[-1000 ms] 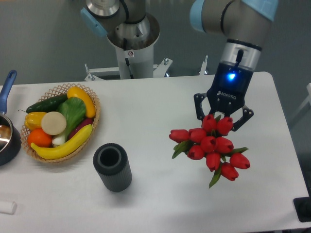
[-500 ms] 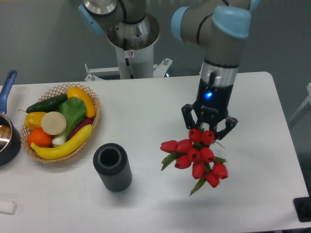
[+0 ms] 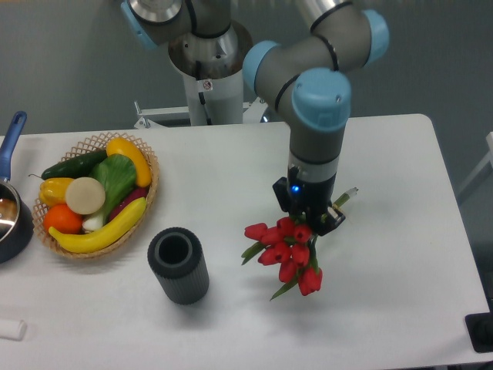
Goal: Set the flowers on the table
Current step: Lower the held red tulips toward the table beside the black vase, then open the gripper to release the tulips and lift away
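Right of centre, the gripper (image 3: pixel 306 218) hangs low over the table (image 3: pixel 400 231), its fingers closed around the stems of the flowers (image 3: pixel 283 250). A blue light glows on the gripper body. The red tulip buds spill out below and to the near left of the fingers, with a few green leaves poking out at the left and near sides, and a bit of green stem end shows on the far right side of the gripper. Whether the buds touch the white surface or hang just above it cannot be told from this view. The arm (image 3: pixel 316 108) rises from the gripper toward the far edge, grey with pale blue joint caps.

Well to the left of the bunch, a dark ribbed cylindrical vase (image 3: pixel 178 265) stands upright on the table with its open mouth upward, apart from the flowers. Further left sits a woven basket (image 3: pixel 151 179) holding a banana, a cucumber, an orange, yellow peppers, a leafy green and a pale round item. At the left edge is part of a dark pan (image 3: pixel 14 223) with a blue handle, and a small white object (image 3: pixel 11 329) lies at the near left corner.
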Controlling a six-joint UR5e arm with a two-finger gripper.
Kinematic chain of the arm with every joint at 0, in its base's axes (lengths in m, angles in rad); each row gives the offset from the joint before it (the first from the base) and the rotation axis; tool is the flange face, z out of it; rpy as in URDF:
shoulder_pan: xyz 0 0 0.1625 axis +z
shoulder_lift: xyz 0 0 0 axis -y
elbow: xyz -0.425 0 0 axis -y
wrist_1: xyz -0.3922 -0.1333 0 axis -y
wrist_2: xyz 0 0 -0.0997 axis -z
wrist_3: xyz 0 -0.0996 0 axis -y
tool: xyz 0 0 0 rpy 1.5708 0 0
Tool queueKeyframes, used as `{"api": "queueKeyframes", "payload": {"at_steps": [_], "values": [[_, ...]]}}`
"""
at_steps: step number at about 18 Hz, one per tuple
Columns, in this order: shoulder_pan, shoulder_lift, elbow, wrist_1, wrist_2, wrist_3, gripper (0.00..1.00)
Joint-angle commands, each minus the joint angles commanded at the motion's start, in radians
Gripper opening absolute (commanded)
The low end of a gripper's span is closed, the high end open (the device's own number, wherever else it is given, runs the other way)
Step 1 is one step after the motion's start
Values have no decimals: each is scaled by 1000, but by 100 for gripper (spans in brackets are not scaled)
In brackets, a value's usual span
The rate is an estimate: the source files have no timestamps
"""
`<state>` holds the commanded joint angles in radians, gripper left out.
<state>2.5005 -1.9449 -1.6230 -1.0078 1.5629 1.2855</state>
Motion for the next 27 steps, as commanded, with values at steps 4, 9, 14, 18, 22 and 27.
{"api": "queueKeyframes", "payload": {"at_steps": [4, 9, 14, 18, 22, 27], "values": [[-40, -74, -1, 5, 75, -2, 36], [-48, -81, -2, -3, 65, -9, 47], [-43, -59, -15, 14, 65, 0, 97], [-43, -14, -9, 61, 68, -2, 100], [-9, 29, 44, 49, 75, -3, 100], [69, 104, 66, -27, 69, 61, 100]]}}
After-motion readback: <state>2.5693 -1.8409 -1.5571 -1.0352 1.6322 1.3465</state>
